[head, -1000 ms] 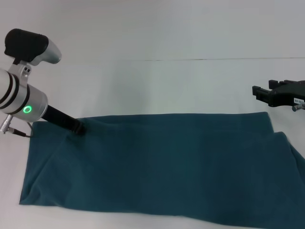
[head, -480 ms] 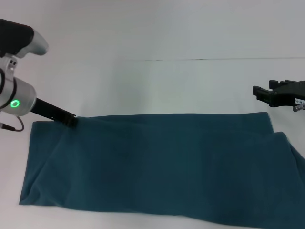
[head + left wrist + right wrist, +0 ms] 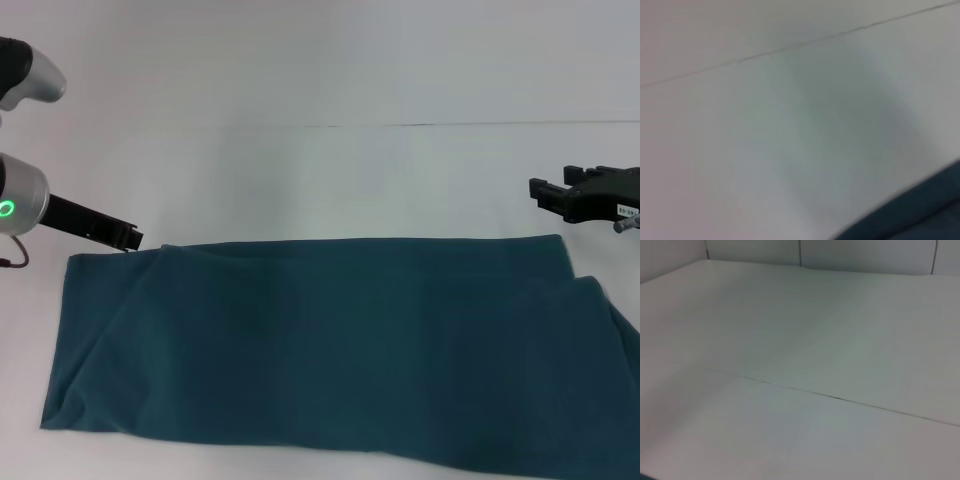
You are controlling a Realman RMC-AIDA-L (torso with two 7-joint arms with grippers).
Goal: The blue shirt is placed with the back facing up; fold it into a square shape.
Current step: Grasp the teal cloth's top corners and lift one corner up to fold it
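No legible text, label or number on the shirt; plain side of the blue shirt (image 3: 340,340) up

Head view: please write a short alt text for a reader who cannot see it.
A blue shirt, folded into a long band, lies flat on a white table. The left gripper is just off its far left corner; the right gripper hangs beyond its right end.

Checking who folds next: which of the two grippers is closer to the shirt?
The left gripper, just off the blue shirt's far left corner; the right gripper hangs farther back.
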